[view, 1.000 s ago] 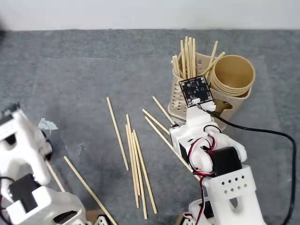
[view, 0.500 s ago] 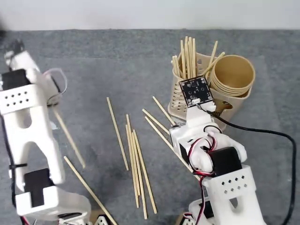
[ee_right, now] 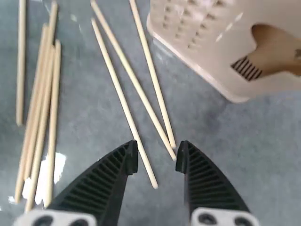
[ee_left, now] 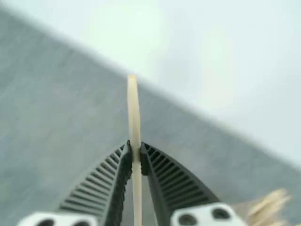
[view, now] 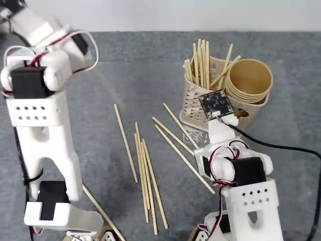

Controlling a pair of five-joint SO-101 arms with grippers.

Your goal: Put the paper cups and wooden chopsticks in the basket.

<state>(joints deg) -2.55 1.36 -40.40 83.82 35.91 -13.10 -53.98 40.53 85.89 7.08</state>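
Surface: flat grey felt-like table covering (view: pixel 150 70), finely mottled, spread across the whole tabletop.
Back: plain pale white wall (view: pixel 175 15), meeting the covering's far edge in a straight line.
Light: even, soft faint shadows.

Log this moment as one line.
left gripper: shut on chopstick, raised | right gripper: open above loose chopsticks | basket: holds paper cups, standing chopsticks

Grey felt-covered table (view: pixel 150 65) bearing a beige perforated plastic basket (ee_right: pixel 211 42) just beyond the right gripper (ee_right: pixel 155 155), three slanted pale wooden chopsticks (ee_right: pixel 138 89) reaching between its fingertips, and a loose chopstick bundle (ee_right: pixel 42 108) lying beside them.
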